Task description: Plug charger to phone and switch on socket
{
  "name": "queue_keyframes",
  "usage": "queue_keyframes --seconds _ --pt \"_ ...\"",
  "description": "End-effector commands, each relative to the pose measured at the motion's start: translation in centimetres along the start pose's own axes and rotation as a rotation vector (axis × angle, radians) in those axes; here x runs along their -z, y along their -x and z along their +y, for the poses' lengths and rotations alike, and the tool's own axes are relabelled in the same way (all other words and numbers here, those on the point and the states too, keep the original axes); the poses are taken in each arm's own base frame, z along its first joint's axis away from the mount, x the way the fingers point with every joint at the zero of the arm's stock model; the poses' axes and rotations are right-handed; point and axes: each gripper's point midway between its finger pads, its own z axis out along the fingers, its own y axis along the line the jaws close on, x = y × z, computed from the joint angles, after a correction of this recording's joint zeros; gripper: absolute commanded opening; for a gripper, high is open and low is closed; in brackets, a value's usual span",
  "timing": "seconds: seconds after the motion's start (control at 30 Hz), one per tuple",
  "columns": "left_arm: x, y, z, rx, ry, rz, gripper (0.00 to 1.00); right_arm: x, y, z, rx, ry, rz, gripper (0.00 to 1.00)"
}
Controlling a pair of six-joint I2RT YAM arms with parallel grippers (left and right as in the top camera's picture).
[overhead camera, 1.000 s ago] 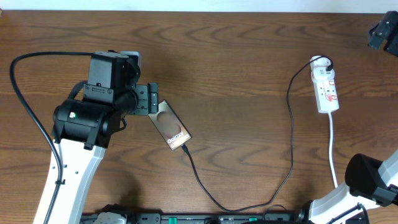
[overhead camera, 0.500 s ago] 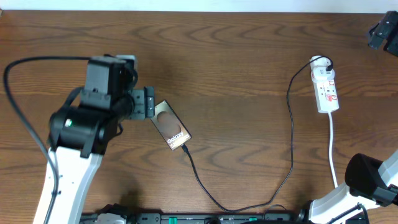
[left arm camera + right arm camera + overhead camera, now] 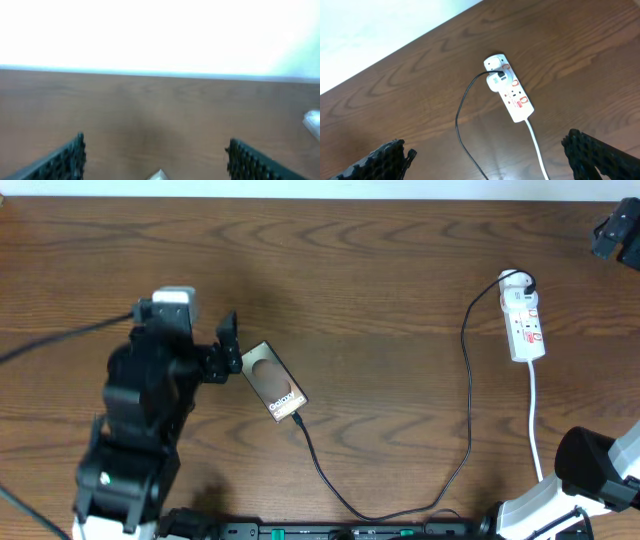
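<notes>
The phone [image 3: 273, 380] lies flat and skewed on the bench [image 3: 380, 270], left of centre. The charger cable [image 3: 468, 380] meets the phone's lower end; how well it is seated cannot be told. It loops along the front edge, then rises to the power strip [image 3: 525, 320] at far right. The left gripper [image 3: 155, 140] is just beside the phone's upper corner, jaws wide apart, empty. The right gripper [image 3: 486, 139] is above the power strip, jaws spread wide, holding nothing.

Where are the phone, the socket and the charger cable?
phone [image 3: 273, 380], overhead view, middle of its screen.
socket [image 3: 515, 100], right wrist view, middle of its white body.
charger [image 3: 468, 400], overhead view, the cable's long straight stretch.
</notes>
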Motion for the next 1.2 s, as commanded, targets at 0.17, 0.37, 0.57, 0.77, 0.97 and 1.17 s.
queue_keyframes --seconds 0.17,0.37,0.57,0.77,0.97,1.17 --pt "1.6 -1.2 1.6 0.014 -0.006 -0.321 0.87 0.1 -0.1 0.2 -0.010 0.009 0.000 0.99" --pt "3.0 -2.9 3.5 0.014 0.017 -0.478 0.87 0.1 -0.1 0.2 -0.010 0.009 0.001 0.99" --pt "3.7 -5.4 5.2 0.015 0.067 -0.508 0.87 0.1 -0.1 0.2 -0.010 0.009 0.000 0.99" --pt "3.6 -9.2 6.6 0.015 0.104 -0.513 0.87 0.1 -0.1 0.2 -0.010 0.009 0.001 0.99" --pt "3.1 -11.5 7.4 0.023 0.140 -0.424 0.87 0.1 -0.1 0.2 -0.010 0.009 0.000 0.99" --pt "2.0 -14.8 8.1 0.034 0.163 -0.281 0.87 0.1 -0.1 0.2 -0.009 0.009 0.000 0.99"
